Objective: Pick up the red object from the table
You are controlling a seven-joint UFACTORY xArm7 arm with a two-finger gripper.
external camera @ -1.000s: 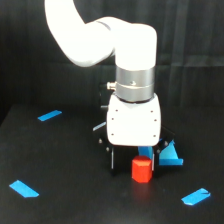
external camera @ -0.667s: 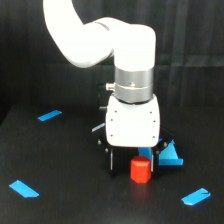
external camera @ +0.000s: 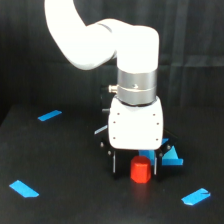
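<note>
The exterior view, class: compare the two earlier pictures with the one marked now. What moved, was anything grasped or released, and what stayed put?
Little changed. The gripper sank slightly, so its fingers now flank the red object; whether they are closing on it cannot be seen. The red object stayed in place on the table, and the blue tape strips did not move.

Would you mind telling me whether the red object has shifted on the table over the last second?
No. The red object sits at the same spot relative to the blue tape strip toward the exterior view's lower right, between the fingers of the gripper.
</note>
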